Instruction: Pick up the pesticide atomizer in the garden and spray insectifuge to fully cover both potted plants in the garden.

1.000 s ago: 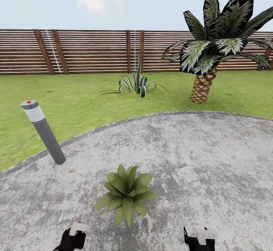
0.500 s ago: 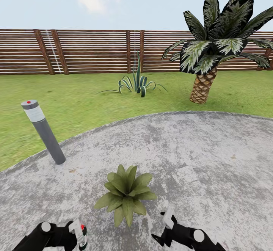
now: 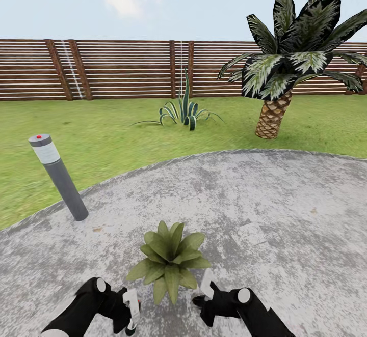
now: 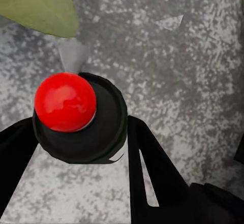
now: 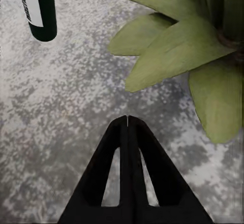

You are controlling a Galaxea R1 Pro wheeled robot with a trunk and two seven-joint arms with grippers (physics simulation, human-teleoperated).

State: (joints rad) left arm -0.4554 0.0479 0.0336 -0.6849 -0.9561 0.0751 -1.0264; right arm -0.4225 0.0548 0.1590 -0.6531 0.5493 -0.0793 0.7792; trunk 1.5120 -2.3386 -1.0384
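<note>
The pesticide atomizer (image 3: 131, 302), a dark bottle with a white label, hangs just left of the broad-leaved potted plant (image 3: 169, 259) on the patio. My left gripper (image 3: 122, 310) is shut on it. In the left wrist view the atomizer's red top (image 4: 65, 102) sits between the black fingers (image 4: 152, 168), with a leaf (image 4: 40, 5) beyond it. My right gripper (image 3: 204, 291) hovers just right of the plant, its fingers (image 5: 127, 132) pressed together on nothing. The right wrist view also catches the atomizer (image 5: 38, 5) and the plant's leaves (image 5: 188, 46). A spikier plant (image 3: 186, 110) stands far off on the lawn.
A grey bollard lamp (image 3: 58, 179) leans at the patio's left edge. A palm tree (image 3: 275, 72) rises at the back right on the lawn. The brown slatted fence (image 3: 127, 69) closes off the far side. Mottled stone patio (image 3: 285, 215) spreads to the right.
Both arms have come up and inward toward the broad-leaved plant. The left one carries the atomizer closer to the leaves. The camera has not moved.
</note>
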